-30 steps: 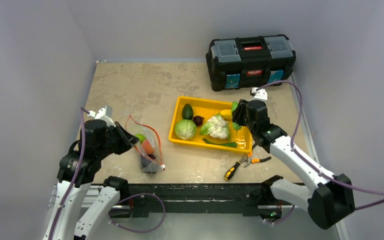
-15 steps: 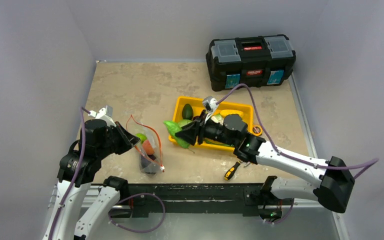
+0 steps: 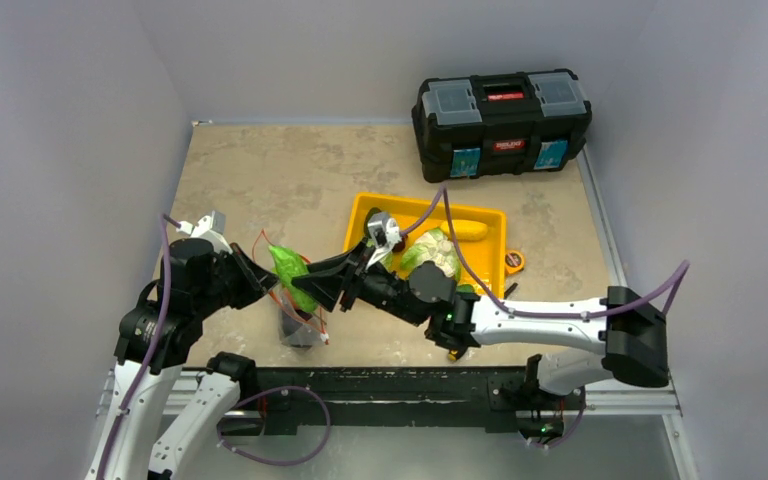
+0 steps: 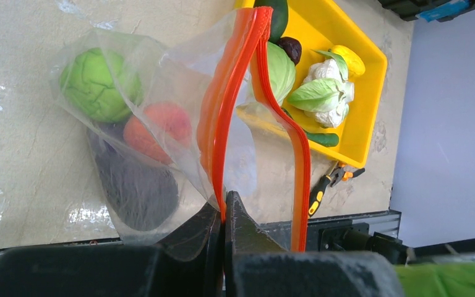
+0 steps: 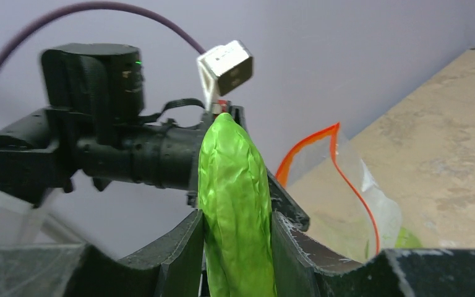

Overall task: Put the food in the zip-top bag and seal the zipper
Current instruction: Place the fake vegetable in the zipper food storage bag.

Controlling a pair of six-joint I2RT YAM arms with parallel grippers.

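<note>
The zip-top bag point(image 3: 298, 318) stands at the near left with a green round piece point(image 4: 99, 83), a red-orange piece point(image 4: 161, 124) and a dark eggplant point(image 4: 136, 185) inside. My left gripper point(image 4: 224, 210) is shut on one side of the zipper point(image 4: 235, 105), holding the mouth open. My right gripper point(image 5: 236, 247) is shut on a long green leafy food piece point(image 5: 235, 198), held just above the bag's mouth point(image 3: 288, 272). More food lies in the yellow tray point(image 4: 365, 124): a cabbage point(image 4: 281, 71), a cauliflower point(image 4: 325, 93), a cucumber point(image 4: 321, 139) and a yellow piece point(image 4: 349, 59).
A black toolbox point(image 3: 500, 120) stands at the back right. Pliers point(image 4: 328, 185) lie on the table in front of the tray. My right arm point(image 3: 540, 315) stretches across the near side of the table, from right to left.
My right arm has swung from the tray's right end leftwards across the table, carrying the green leafy piece to the bag's mouth. The left arm and bag have stayed put.
</note>
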